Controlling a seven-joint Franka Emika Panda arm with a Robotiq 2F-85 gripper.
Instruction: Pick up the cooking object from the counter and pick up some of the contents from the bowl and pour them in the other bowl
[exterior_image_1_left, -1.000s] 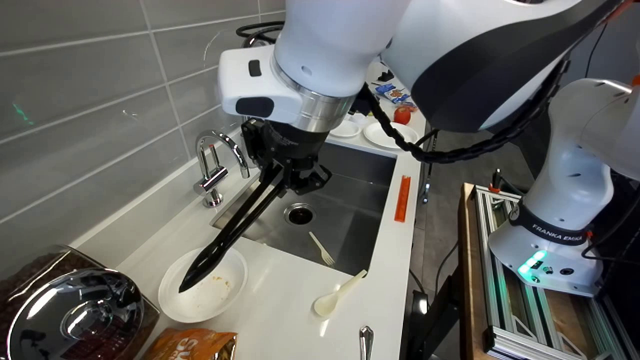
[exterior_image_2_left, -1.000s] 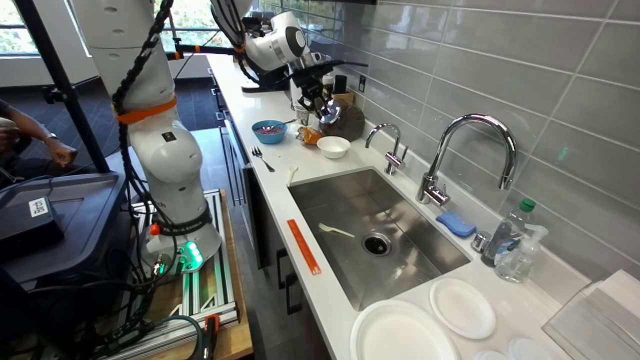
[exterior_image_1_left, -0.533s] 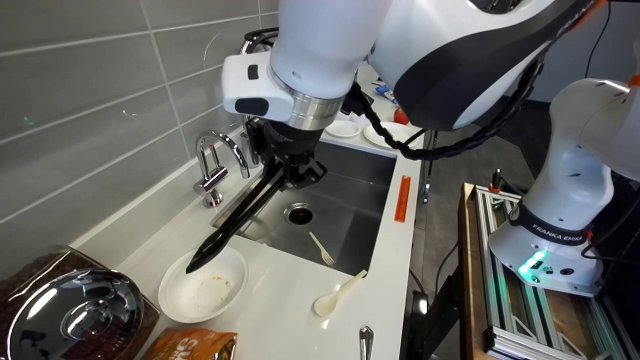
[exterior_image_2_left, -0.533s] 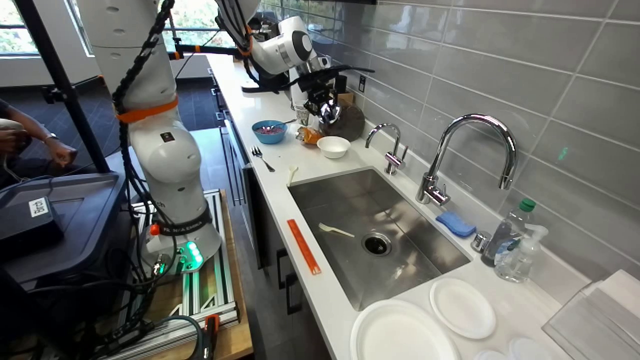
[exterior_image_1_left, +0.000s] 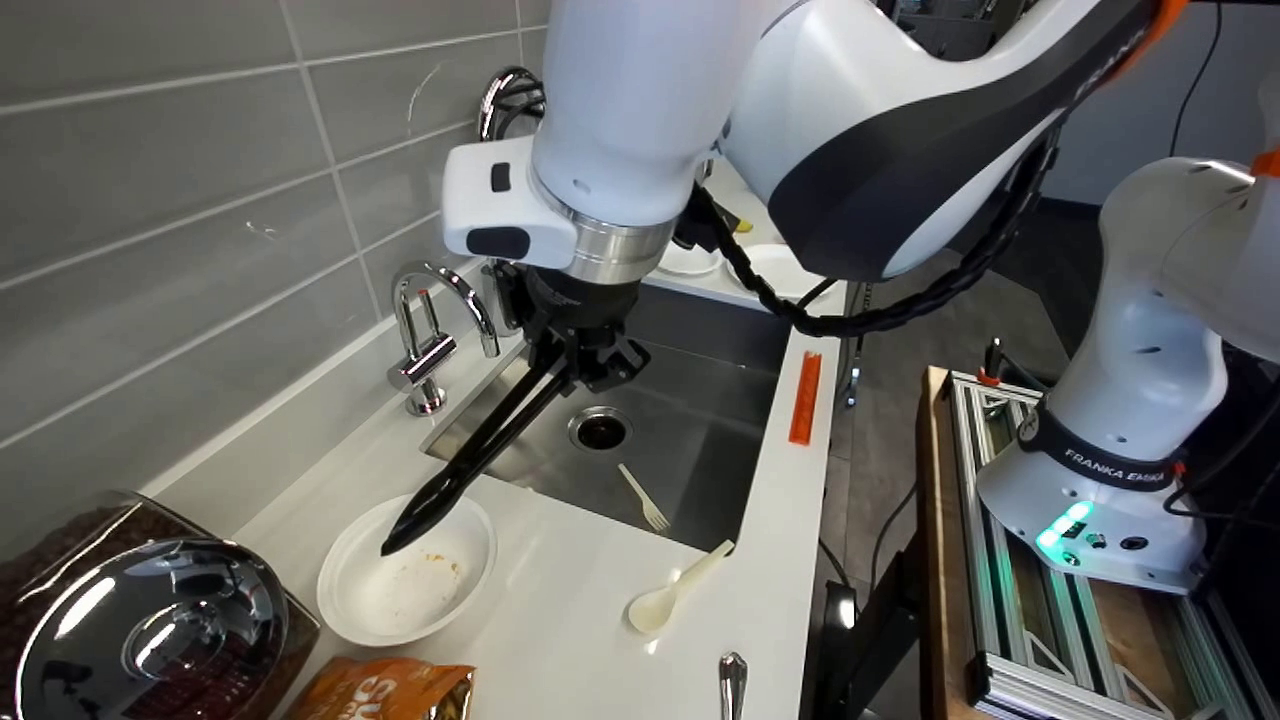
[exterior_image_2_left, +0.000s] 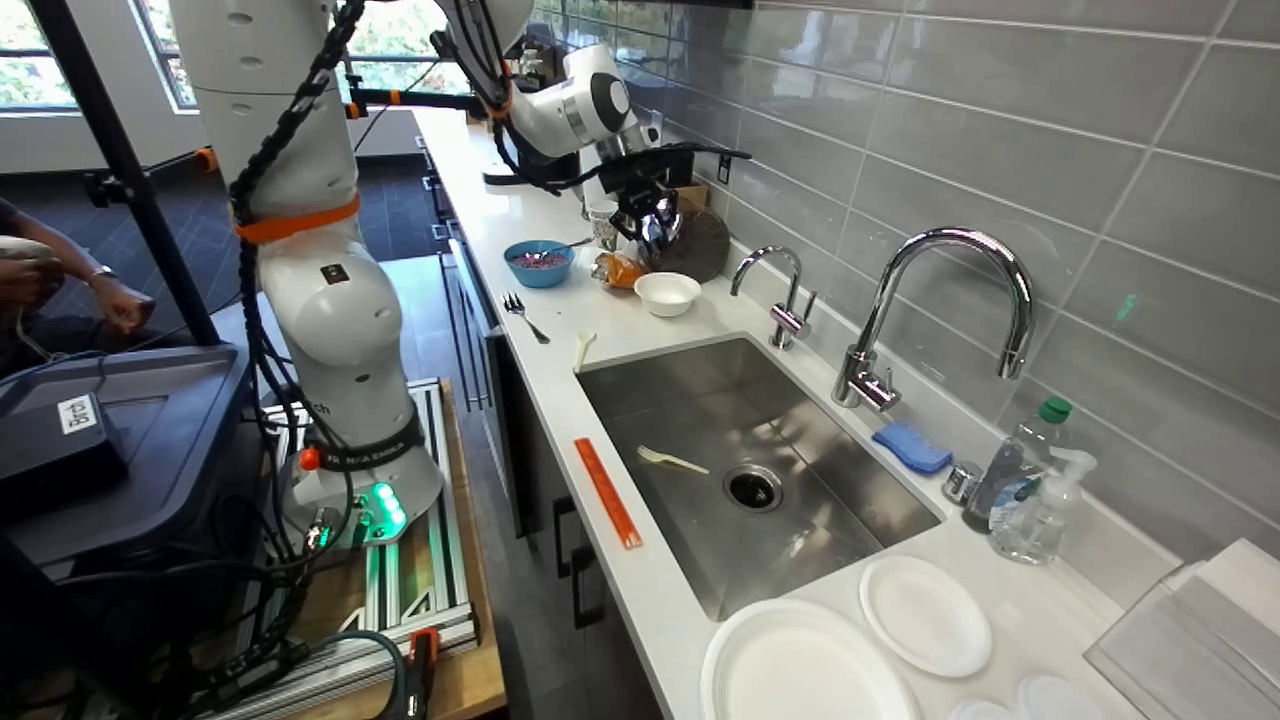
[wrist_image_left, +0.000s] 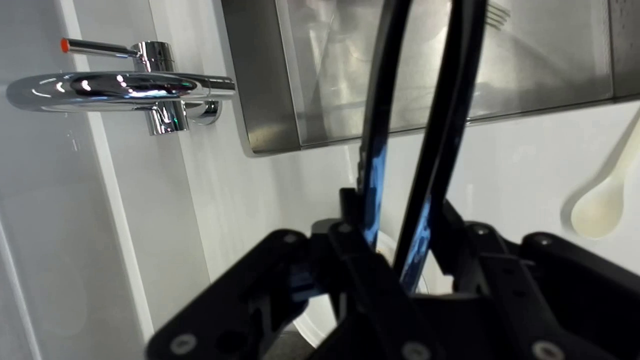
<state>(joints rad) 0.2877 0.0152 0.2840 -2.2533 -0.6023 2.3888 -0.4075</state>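
My gripper is shut on a long black two-armed utensil, whose tip slants down toward the white bowl. In an exterior view the gripper and utensil appear well above the counter. The white bowl holds a few orange crumbs and also shows in an exterior view. A blue bowl with purplish contents and an implement in it stands beyond it. In the wrist view the utensil's arms run between my fingers; the white bowl is mostly hidden.
A sink with a small tap lies beyond the bowl. A jar with a shiny lid and an orange bag stand close to the bowl. A cream spoon lies by the sink; a metal fork lies near the edge.
The utensil's tip has shifted a little up and right over the white bowl in an exterior view. The arm has moved slightly, and the gripper keeps its hold. The bowls have not moved.
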